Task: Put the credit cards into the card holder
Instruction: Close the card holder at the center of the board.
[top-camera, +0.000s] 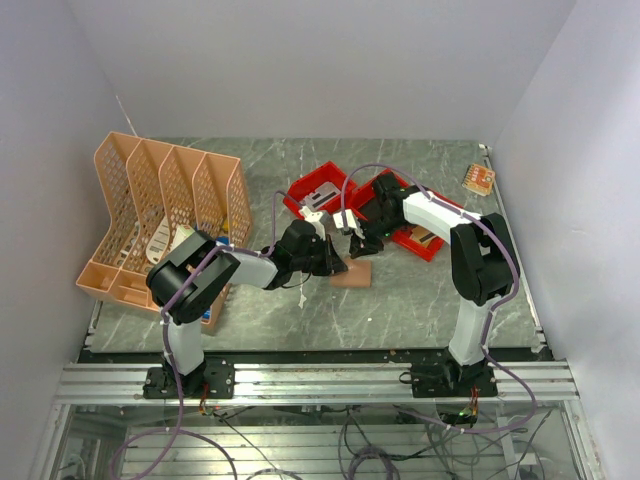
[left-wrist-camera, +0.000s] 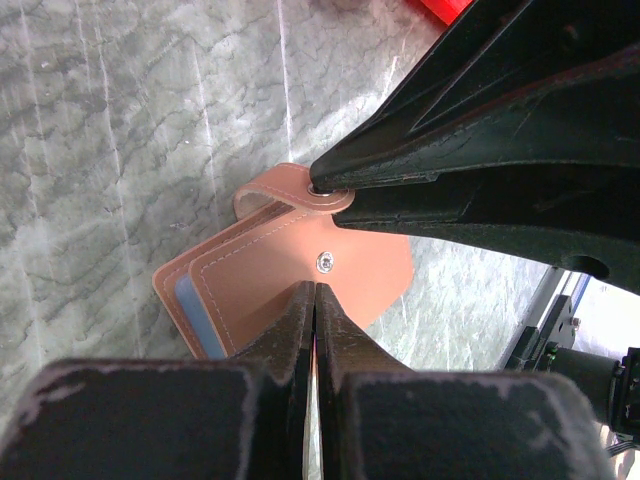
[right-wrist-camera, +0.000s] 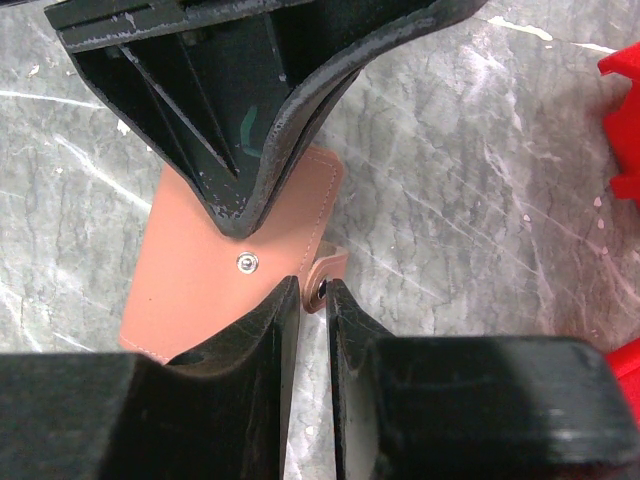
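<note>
A grey-green marbled table (top-camera: 420, 290) is enclosed by plain white walls (top-camera: 300, 60) on three sides, and its near edge is bounded by an aluminium rail (top-camera: 320, 380). A peach mesh file rack (top-camera: 160, 190) is set at the left of the table. Two red bins (top-camera: 318, 185) are placed behind the middle, the right one partly covered by the right arm. A small orange object (top-camera: 478, 179) is seen at the far right corner.

The card holder (left-wrist-camera: 270, 270) lies flat on the table near the middle, between the two arms and just in front of the bins. The left tool (left-wrist-camera: 315, 292) is fully closed, with its tips pressed down on the holder's tan cover beside the snap stud (left-wrist-camera: 325, 261). The right tool (right-wrist-camera: 313, 290) is poised around the holder's strap tab (right-wrist-camera: 325, 275), with only a narrow gap between its fingers. A light blue card (left-wrist-camera: 195, 318) shows as a strip at the holder's edge, tucked under the cover.
</note>
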